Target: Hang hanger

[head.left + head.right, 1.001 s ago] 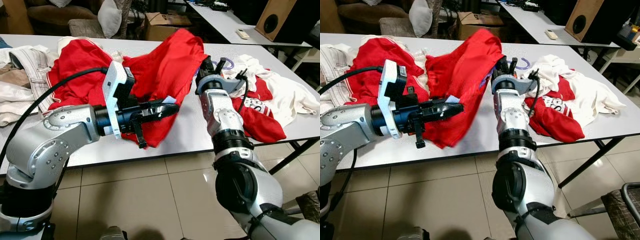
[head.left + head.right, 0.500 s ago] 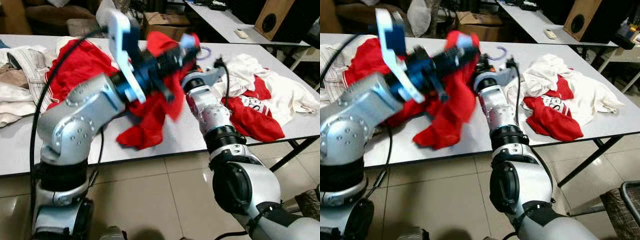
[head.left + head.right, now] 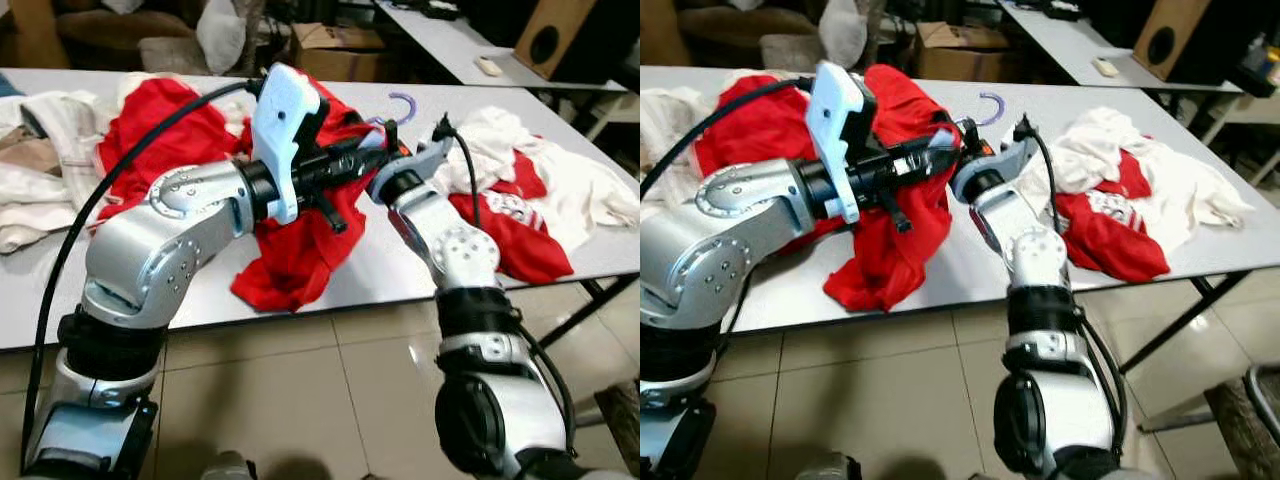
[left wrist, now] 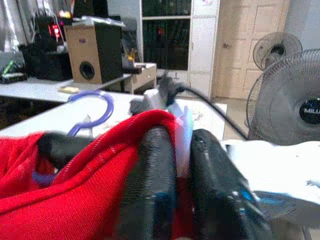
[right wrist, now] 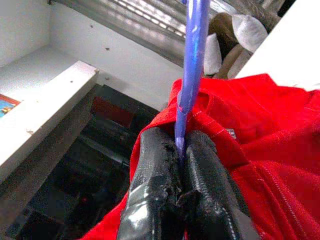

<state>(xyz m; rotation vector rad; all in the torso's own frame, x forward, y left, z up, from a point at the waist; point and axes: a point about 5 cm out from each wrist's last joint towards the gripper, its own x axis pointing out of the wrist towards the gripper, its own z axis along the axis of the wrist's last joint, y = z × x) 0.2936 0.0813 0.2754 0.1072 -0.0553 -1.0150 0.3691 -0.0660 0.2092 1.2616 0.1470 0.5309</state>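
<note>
Overhead, left gripper pinching red shirt — right gripper clamping purple hanger, clothes alongside.

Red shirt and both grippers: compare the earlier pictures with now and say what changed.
The left gripper rose from the table edge, lifting the red shirt toward the right gripper, which stays shut on the purple hanger. The other clothes stayed put.

On the white table a heap of white and red clothes lies at its right end and pale clothes at its left, with a second table, a speaker, a cardboard box and a fan beyond it
</note>
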